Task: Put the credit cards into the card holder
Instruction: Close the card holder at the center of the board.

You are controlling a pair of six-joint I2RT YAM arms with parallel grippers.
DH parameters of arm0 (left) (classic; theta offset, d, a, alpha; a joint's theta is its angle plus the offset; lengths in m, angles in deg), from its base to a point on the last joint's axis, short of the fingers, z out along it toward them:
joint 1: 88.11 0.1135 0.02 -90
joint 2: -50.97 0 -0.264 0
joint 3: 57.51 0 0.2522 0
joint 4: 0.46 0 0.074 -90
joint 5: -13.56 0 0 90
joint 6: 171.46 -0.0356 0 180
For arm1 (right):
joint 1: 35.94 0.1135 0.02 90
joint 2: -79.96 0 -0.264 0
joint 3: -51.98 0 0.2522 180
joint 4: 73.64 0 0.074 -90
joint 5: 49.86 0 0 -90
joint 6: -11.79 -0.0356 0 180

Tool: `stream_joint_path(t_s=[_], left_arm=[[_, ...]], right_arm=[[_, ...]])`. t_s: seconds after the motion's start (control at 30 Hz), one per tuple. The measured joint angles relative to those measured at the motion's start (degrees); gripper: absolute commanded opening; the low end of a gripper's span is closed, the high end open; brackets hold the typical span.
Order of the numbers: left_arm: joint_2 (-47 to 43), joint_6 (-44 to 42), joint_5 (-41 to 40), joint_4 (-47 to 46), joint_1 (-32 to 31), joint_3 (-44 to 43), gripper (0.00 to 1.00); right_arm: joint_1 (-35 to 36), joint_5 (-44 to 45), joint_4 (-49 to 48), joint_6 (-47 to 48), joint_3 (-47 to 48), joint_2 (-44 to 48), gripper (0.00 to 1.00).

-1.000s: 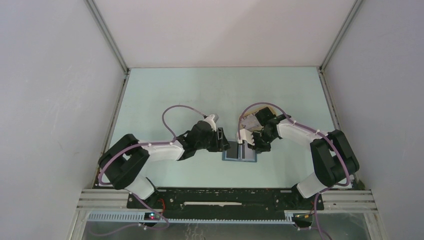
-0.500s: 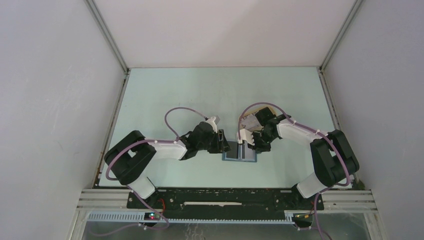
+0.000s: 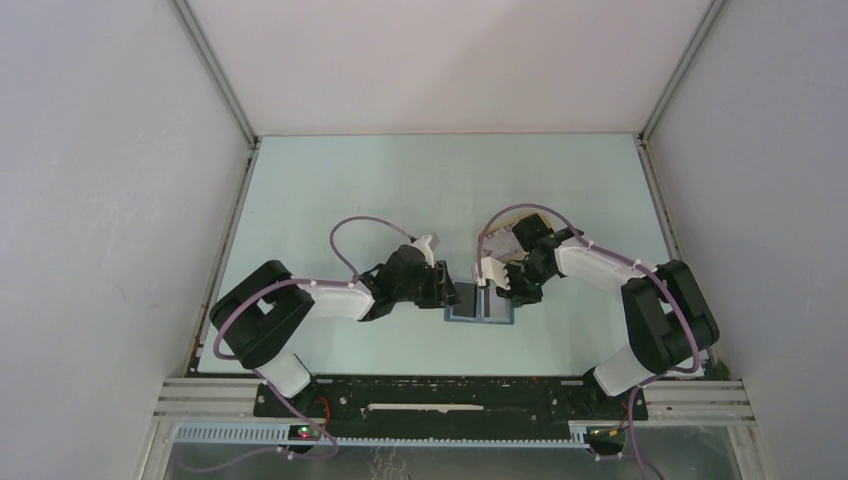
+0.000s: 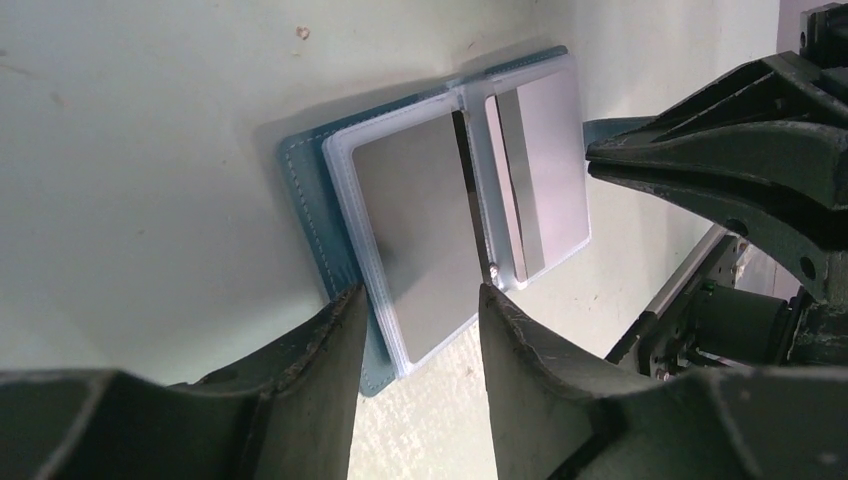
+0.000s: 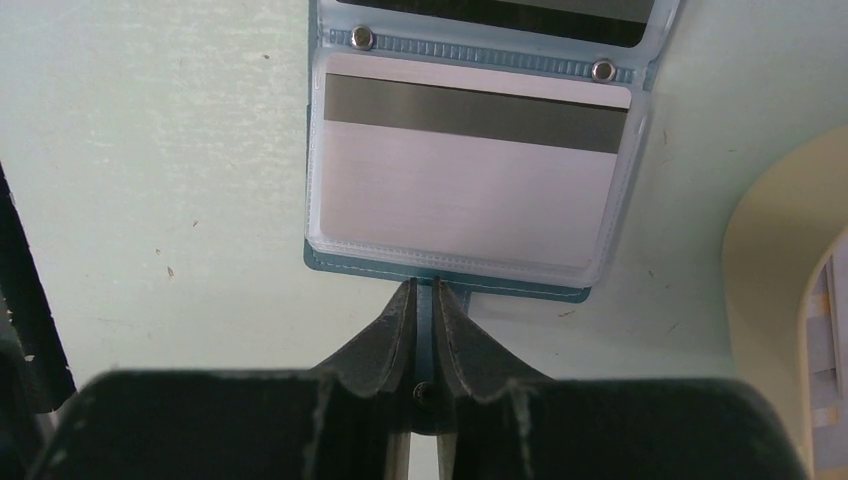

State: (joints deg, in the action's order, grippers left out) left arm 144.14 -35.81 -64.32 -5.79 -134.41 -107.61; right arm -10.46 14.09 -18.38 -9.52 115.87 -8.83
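Right gripper (image 5: 426, 300): fingers almost together, pinching thin blue tab on edge of wallet (image 5: 500, 283), which lies open just ahead. Striped card (image 5: 470, 190) inside wallet, beyond fingertips. Tray (image 5: 780, 250) to its right. Left gripper (image 4: 420, 300): fingers apart, straddling wallet's near corner.

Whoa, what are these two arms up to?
A teal-blue folding card holder lies open on the table, whitish-grey striped cards already in its clear sleeves. The left end effector, fingers apart, straddles one outer edge; the right end effector, nearly closed, sits at the opposite edge. A beige oval tray stands beside it.
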Motion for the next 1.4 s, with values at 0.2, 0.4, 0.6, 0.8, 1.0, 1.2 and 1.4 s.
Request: stream_joint_path(t_s=[0.2,0.4,0.6,0.8,1.0,1.2,1.4], left_arm=[[-7.8,-1.0,-3.5,1.4,0.1,3.5,0.56],[-16.5,-2.8,-7.3,0.9,1.0,6.4,0.71],[-19.6,-2.9,-8.8,-2.9,1.8,10.8,0.80],[-13.5,0.6,-7.3,-8.2,3.4,11.1,0.76],[-5.6,5.0,-5.4,-11.3,3.6,10.6,0.76],[-1.1,7.5,-3.4,-12.2,3.7,7.1,0.75],[1.7,8.4,-3.0,-12.4,3.7,4.3,0.75]], right_arm=[[-1.5,-1.8,0.9,0.0,0.0,2.9,0.22],[-3.9,-4.7,1.6,0.0,0.0,6.5,0.23],[-4.7,-7.6,2.3,0.0,0.0,8.4,0.20],[-2.7,-6.7,2.5,-1.0,0.7,4.9,0.06],[-1.7,-2.9,2.3,-2.8,2.2,-2.3,0.05],[-1.0,-0.5,2.1,-3.8,2.2,-4.0,0.05],[-0.7,0.0,2.1,-4.3,2.3,-4.1,0.04]])
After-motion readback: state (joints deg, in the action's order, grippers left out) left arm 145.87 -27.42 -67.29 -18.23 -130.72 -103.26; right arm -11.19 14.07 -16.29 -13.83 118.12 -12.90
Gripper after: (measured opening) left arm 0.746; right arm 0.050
